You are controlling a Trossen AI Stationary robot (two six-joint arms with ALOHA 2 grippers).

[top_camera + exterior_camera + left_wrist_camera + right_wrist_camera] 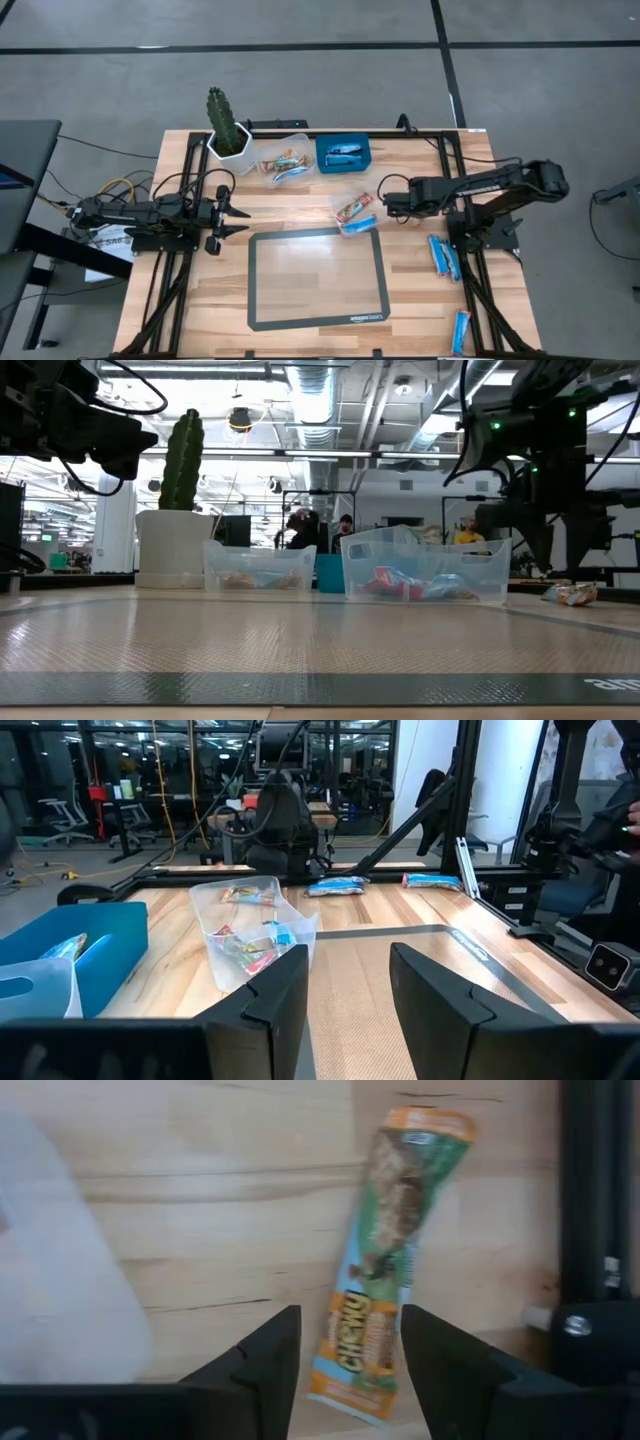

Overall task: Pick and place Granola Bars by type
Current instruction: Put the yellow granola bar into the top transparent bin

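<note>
A tan and green granola bar [385, 1250] lies flat on the wood just right of a clear tub [355, 210]; the low view shows it on the table too [572, 593]. My right gripper [385, 200] hovers over it, open, its fingers [260, 1370] standing on either side of the bar's near end. That tub [425, 570] holds red and blue bars. Blue bars [440, 255] lie by the right edge, another [460, 330] nearer the front. My left gripper [238, 215] waits open at the table's left, shown open in its wrist view [350, 1000].
A second clear tub [285, 160] with bars and a blue bin [343, 153] stand along the far edge, beside a cactus in a white pot [228, 125]. A grey-framed mat [318, 277] covers the near middle. Black frame rails [465, 200] run down both sides.
</note>
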